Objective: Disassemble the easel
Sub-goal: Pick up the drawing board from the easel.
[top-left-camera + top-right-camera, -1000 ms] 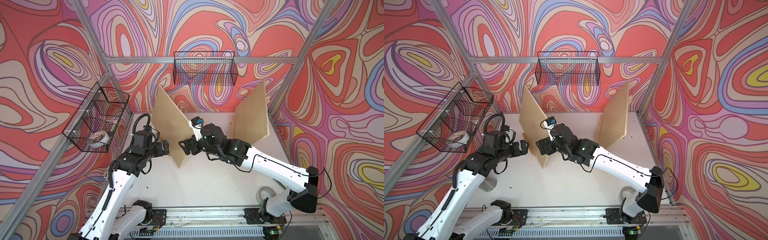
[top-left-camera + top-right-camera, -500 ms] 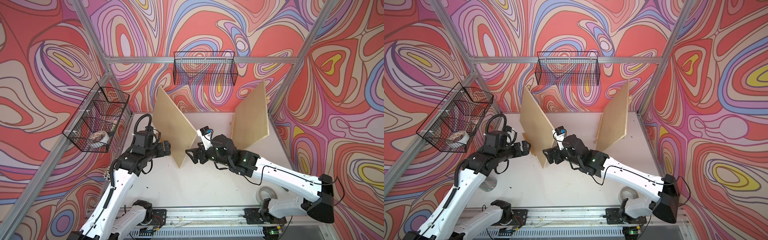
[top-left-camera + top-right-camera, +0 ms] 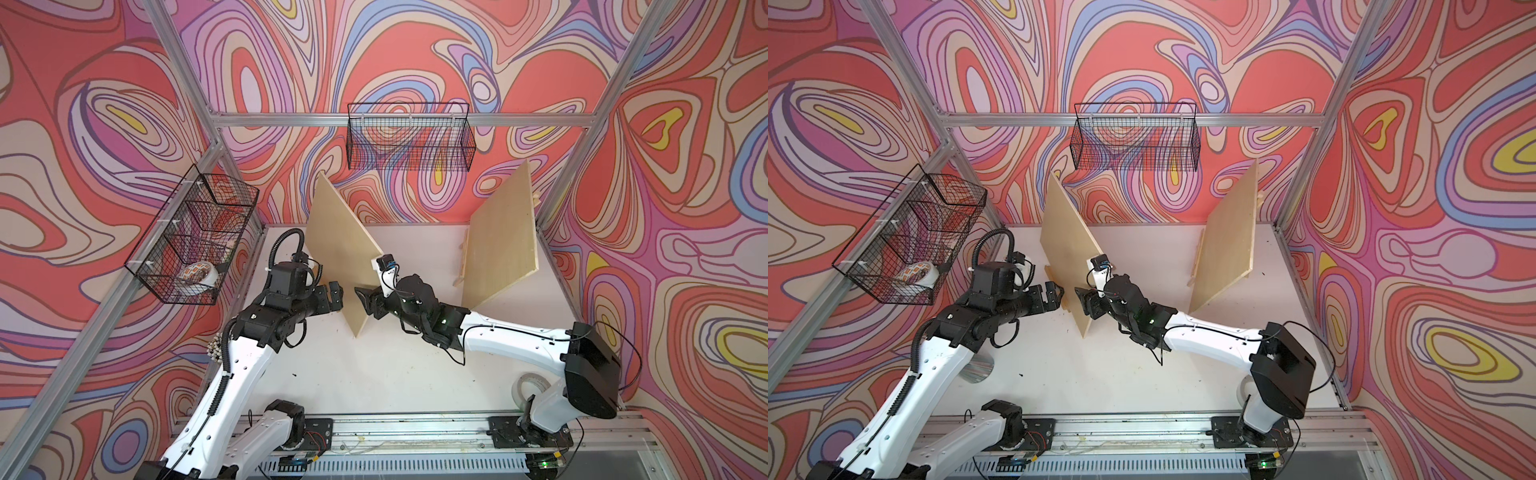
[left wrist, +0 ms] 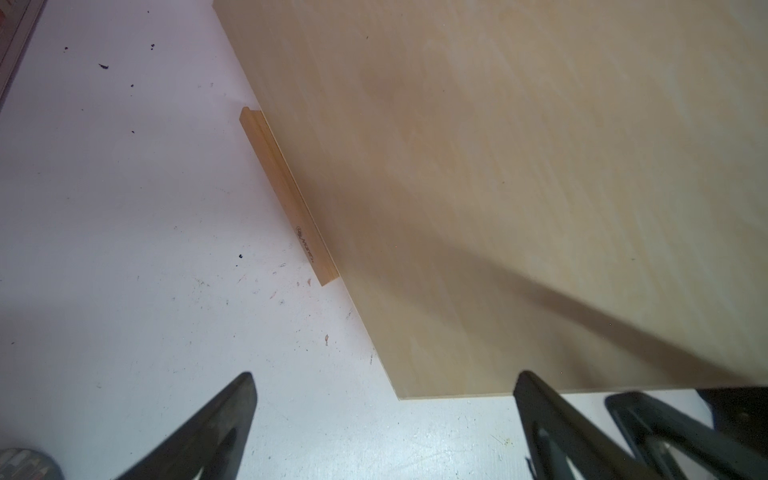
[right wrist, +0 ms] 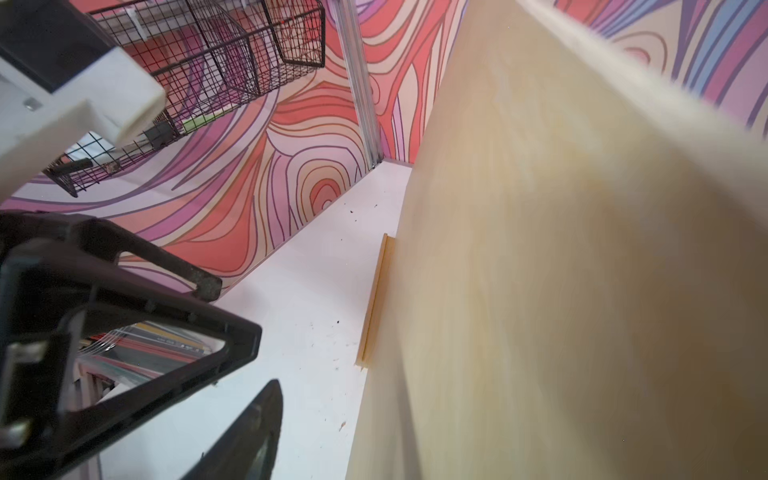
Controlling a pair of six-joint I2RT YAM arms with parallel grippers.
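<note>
Beside the left easel board [image 3: 340, 241], the right gripper [image 3: 362, 296] has edged closer (finger state unclear), left gripper [image 3: 336, 293] still wide open.

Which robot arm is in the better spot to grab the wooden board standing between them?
Right, probably. The right arm seems to have its jaws straddling the board's near edge, with one jaw hidden behind it in its wrist view. The left arm's wide-open jaws only face the flat side.

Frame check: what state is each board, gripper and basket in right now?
Left board: standing tilted, easel ledge at its foot.
Right board: standing tilted, untouched.
Left gripper: open, beside left board's near edge.
Right gripper: at same board's other face; grip unclear.
Side basket: holds tape roll.
</note>
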